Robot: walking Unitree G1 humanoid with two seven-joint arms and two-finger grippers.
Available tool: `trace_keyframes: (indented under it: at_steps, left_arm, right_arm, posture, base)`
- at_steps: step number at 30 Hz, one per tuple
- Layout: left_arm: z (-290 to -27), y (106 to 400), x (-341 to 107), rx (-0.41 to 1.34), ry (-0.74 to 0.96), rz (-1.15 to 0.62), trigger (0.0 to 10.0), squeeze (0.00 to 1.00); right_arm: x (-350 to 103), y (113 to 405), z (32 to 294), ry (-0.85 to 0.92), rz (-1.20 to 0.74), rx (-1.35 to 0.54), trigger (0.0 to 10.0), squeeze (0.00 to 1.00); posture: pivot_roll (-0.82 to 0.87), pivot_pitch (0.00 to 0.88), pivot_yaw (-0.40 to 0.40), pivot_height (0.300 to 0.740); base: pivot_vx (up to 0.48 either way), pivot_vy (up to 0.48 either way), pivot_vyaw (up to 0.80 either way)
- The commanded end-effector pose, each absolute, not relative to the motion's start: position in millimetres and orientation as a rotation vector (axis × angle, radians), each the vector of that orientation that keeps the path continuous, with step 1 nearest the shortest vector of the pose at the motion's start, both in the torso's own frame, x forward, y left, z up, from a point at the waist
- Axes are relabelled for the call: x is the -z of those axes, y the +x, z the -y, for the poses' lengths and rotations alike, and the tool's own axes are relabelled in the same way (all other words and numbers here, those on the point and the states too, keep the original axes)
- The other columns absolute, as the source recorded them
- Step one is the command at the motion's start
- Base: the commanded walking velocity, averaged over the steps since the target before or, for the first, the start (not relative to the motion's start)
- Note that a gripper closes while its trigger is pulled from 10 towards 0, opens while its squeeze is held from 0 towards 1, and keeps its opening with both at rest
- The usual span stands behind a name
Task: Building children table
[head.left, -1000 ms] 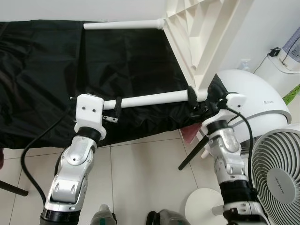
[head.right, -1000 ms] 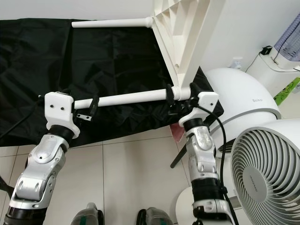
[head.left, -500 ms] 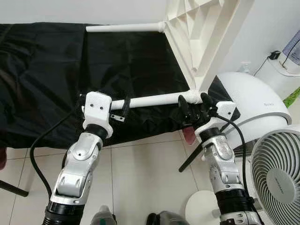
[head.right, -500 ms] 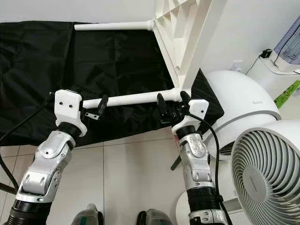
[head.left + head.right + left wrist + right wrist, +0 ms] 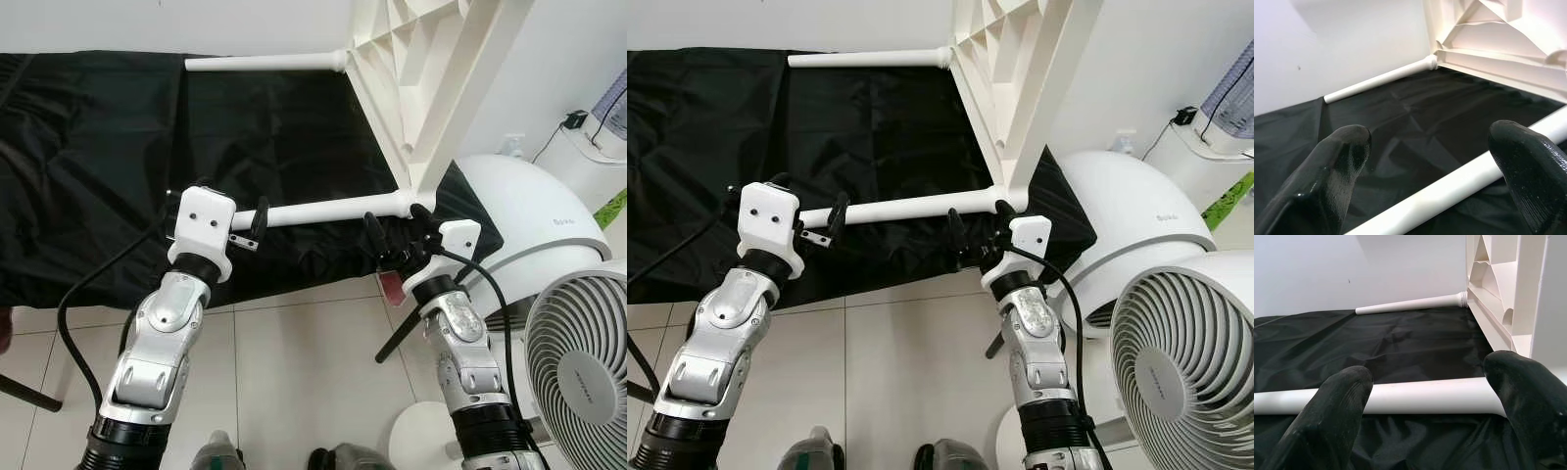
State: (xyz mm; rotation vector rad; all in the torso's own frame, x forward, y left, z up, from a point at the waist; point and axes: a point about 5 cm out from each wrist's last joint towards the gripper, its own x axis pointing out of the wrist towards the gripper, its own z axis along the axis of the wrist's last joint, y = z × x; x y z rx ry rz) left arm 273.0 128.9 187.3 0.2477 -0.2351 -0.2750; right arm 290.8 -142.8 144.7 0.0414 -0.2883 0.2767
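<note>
Nearest, at 6 o'clock in the head views, the pale tiled floor (image 5: 294, 372) runs under both silver arms, with a white fan grille (image 5: 578, 377) at 4 o'clock and a white domed appliance (image 5: 534, 211) just behind it at 3 o'clock. The left pincer (image 5: 257, 221) sits at about 9 o'clock of centre, its fingers (image 5: 1332, 166) apart in the left wrist view, with the near leg (image 5: 323, 209) lying in the gap between them; whether they touch it cannot be told. The right pincer (image 5: 392, 235) is at roughly 4 o'clock of centre, just below the socket end of that same leg, its fingers (image 5: 1327, 416) also spread, the white tube crossing between them in the right wrist view without clear contact. The near leg runs level from the left pincer toward 3 o'clock, where it joins a corner of the white children's table top (image 5: 431, 88). That top stands tilted on edge at 1 o'clock, its ribbed underside facing left, against a white wall (image 5: 176, 24). A black cloth (image 5: 98, 166) spreads beneath and behind the leg from 9 to 12 o'clock. Farthest, at 12 o'clock, a second leg (image 5: 265, 63) sticks out level from the top's upper corner toward 11 o'clock, above the cloth.
</note>
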Motion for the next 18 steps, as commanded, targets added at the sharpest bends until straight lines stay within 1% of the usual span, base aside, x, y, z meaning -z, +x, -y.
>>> trace_keyframes:
  at_steps: [1,11,12,13,16,18]
  left_arm:
    - [-123,272,-189,0.353,0.263,0.237,10.0,0.0]
    - [-121,273,-193,0.355,0.275,0.262,10.0,0.0]
    - [-120,272,-202,0.378,0.344,0.304,10.0,0.0]
    - [-120,272,-202,0.378,0.344,0.304,10.0,0.0]
    - [-126,273,-219,0.379,0.465,0.366,10.0,0.0]
    - [-126,273,-219,0.379,0.465,0.366,10.0,0.0]
  right_arm:
    - [-144,291,146,0.019,0.286,-0.264,10.0,0.0]
    - [-146,292,146,0.01,0.294,-0.255,10.0,0.0]
    - [-146,292,146,0.005,0.293,-0.256,10.0,0.0]
    - [-146,292,146,0.005,0.293,-0.256,10.0,0.0]
    - [-146,292,147,0.0,0.29,-0.26,10.0,0.0]
    - [-146,292,147,0.0,0.29,-0.26,10.0,0.0]
  posture:
    - [0.05,0.0,-0.061,0.74]
    - [0.05,0.0,-0.058,0.74]
    - [0.05,0.0,-0.061,0.74]
    - [0.05,0.0,-0.061,0.74]
    - [0.05,0.0,-0.067,0.74]
    - [0.05,0.0,-0.067,0.74]
  base:
    - [0.0,0.0,0.0]
    - [0.0,0.0,0.0]
    - [0.0,0.0,0.0]
    - [0.0,0.0,0.0]
    - [0.0,0.0,0.0]
    - [0.0,0.0,0.0]
